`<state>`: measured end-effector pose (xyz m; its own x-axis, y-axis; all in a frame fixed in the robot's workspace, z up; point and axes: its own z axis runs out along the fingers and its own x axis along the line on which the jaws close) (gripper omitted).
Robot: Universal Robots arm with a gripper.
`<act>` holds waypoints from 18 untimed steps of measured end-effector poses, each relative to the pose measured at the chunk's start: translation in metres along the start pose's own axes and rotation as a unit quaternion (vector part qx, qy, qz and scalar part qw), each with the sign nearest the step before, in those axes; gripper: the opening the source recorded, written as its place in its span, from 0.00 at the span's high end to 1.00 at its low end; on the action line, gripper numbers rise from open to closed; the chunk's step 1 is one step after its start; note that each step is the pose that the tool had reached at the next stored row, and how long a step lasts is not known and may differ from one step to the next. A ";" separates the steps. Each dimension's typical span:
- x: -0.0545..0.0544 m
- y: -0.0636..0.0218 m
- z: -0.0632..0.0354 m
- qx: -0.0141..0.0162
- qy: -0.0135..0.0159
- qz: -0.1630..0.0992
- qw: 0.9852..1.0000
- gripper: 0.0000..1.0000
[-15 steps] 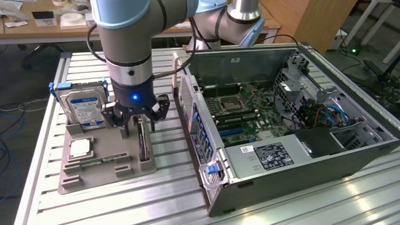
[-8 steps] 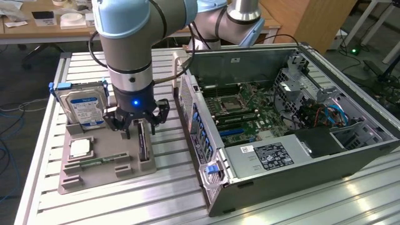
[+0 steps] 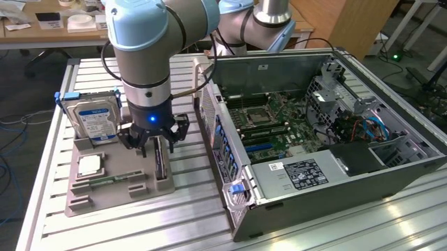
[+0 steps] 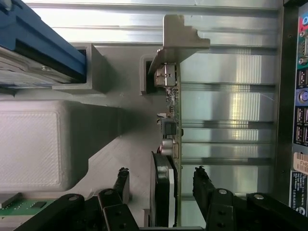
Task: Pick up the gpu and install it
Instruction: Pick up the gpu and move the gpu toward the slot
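The gripper (image 3: 155, 149) stood spread, a finger on either side of the gpu (image 3: 162, 163), seemingly not touching it. The gpu stood on edge in the gray tray (image 3: 104, 197), near the hard drive (image 3: 85, 100), whose blue label (image 3: 96, 123) was unreadable.

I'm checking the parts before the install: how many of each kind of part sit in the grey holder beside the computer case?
Hard drive: 1
gpu: 1
Memory stick: 1
White square part: 1
Total: 4
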<state>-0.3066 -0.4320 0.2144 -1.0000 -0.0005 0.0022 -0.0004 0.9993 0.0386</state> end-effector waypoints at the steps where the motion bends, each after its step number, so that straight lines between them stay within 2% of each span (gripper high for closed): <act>1: 0.000 0.0000 0.0000 0.000 0.000 0.000 1.000 0.35; 7: 0.000 0.0000 0.0001 0.000 0.000 0.000 1.000 0.36; 9: 0.000 0.0000 0.0001 0.000 0.000 0.000 1.000 0.49; 12: 0.000 0.0000 0.0001 0.000 0.000 0.000 1.000 0.55; 14: 0.000 0.0000 0.0001 0.000 0.000 0.000 1.000 0.66; 15: 0.000 0.0000 0.0001 0.000 0.000 0.000 1.000 0.66; 16: 0.000 0.0000 0.0001 0.000 0.000 0.000 1.000 0.72; 18: 0.000 0.0000 0.0001 0.000 0.000 0.000 1.000 0.72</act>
<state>-0.3066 -0.4319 0.2143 -1.0000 -0.0003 0.0021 -0.0003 0.9993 0.0386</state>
